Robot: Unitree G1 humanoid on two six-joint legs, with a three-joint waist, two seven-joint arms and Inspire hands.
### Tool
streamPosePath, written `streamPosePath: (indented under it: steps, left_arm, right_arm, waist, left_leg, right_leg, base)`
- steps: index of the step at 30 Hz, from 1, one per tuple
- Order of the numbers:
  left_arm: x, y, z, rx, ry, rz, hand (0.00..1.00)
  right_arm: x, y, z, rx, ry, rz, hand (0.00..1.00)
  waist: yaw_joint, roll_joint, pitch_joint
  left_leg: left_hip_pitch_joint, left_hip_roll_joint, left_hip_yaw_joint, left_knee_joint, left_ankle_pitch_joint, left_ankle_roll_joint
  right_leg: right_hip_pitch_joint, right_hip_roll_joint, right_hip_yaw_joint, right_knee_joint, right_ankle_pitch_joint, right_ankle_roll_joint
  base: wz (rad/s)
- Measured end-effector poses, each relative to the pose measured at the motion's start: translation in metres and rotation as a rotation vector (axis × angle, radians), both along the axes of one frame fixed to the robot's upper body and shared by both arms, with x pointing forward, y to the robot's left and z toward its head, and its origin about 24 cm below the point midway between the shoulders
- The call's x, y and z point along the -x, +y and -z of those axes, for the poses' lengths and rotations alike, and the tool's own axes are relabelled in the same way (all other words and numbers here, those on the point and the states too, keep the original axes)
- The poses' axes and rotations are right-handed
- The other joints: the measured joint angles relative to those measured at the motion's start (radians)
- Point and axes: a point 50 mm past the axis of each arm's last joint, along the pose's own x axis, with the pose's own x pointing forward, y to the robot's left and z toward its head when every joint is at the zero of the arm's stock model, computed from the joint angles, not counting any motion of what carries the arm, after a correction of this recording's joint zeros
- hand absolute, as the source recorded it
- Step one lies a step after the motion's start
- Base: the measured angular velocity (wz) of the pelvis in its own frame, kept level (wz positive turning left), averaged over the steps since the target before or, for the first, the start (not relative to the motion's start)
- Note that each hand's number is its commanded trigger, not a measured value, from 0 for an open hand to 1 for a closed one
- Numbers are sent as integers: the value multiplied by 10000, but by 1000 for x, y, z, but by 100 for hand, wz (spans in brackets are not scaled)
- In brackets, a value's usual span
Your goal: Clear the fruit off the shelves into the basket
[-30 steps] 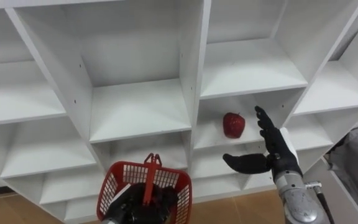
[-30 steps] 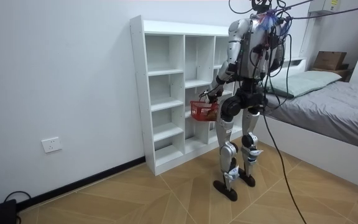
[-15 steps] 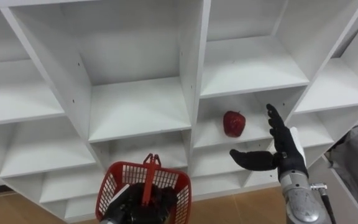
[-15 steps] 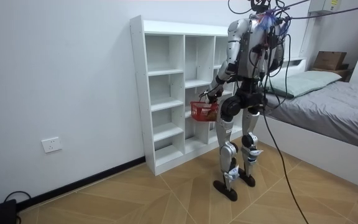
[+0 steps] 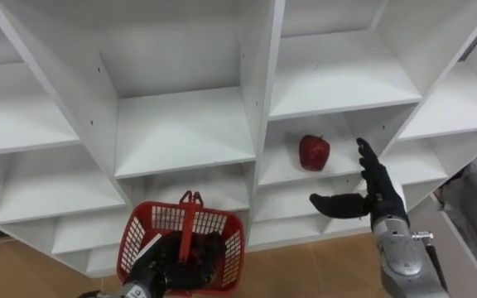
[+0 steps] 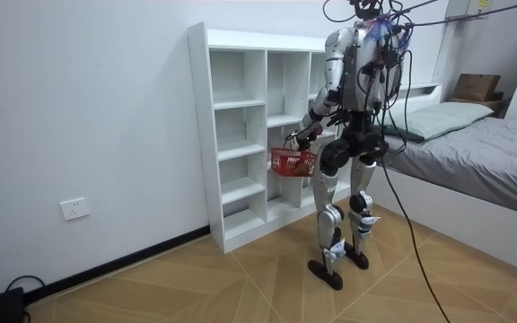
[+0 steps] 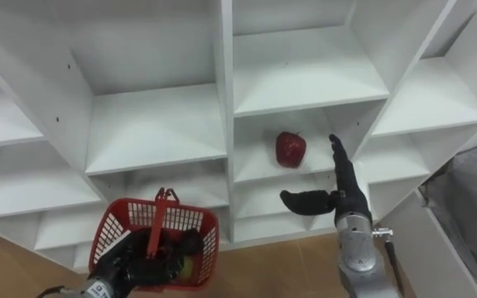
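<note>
Reaching toward the closet (image 5: 180, 132), my right hand (image 5: 378, 195) is raised in front of its open compartments, just below and to the right of the apple (image 5: 314, 152). It is apart from the apple and does not touch it. The hand is spread wide. Its fingers (image 5: 364, 157) are straight and point upward toward the shelf edge. The thumb (image 5: 330, 201) juts sideways to the left, so it lies directly below the apple. The palm faces left, and the forearm rises from the lower right.

The apple is red, with a short stem. It sits upright on a shelf board in the closet's middle column, toward the front of its compartment.

Well down and to the left of the apple, my left hand (image 5: 175, 263) is curled round the handle of the red basket (image 5: 218, 230), holding it. The basket hangs in front of the closet's lower shelves, with its mesh wall and rim turned up toward me. Something yellow-green lies inside it.

In the room view I stand upright on the wooden floor (image 6: 240, 278), close before the closet. The left forearm is bent forward and the basket hangs below it at hip height.
</note>
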Motion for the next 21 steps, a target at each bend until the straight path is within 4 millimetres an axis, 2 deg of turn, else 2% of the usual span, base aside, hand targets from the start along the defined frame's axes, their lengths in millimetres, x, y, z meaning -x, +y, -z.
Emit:
streamPosePath:
  steps: [4,8,14,16,21]
  left_arm:
    - [-9,0,2,-72,116,99,100]
    - [-18,-1,3,-204,187,276,100]
    - [-16,-5,9,-402,590,630,100]
    - [-16,-4,10,-414,627,630,100]
    - [-16,-2,11,-495,749,608,100]
  right_arm:
    - [-12,-6,-6,253,-162,127,0]
    - [-21,-9,-10,371,-169,211,0]
    - [-38,-12,-18,548,-192,295,0]
    - [-44,-12,-24,527,-403,324,0]
    - [-54,-17,-37,496,-827,561,0]
  waist:
    - [8,-18,61]
    - [50,-22,72]
    - [224,-38,121]
    - [238,-52,174]
    - [260,-47,194]
  left_leg:
    - [-362,-19,-181,181,14,10]
    - [-826,-25,-394,326,17,15]
    - [-1208,-29,-456,389,22,23]
    - [-1405,-29,-482,542,22,25]
    - [-2095,-37,-714,802,41,57]
  right_leg:
    - [-199,-99,-216,22,0,-1]
    - [-566,-127,-383,95,5,-11]
    - [-978,-164,-464,283,10,-21]
    - [-1140,-188,-485,380,10,-21]
    - [-1703,-277,-731,571,11,-22]
  base:
    - [15]
    - [12]
    - [2]
    - [6]
    - [13]
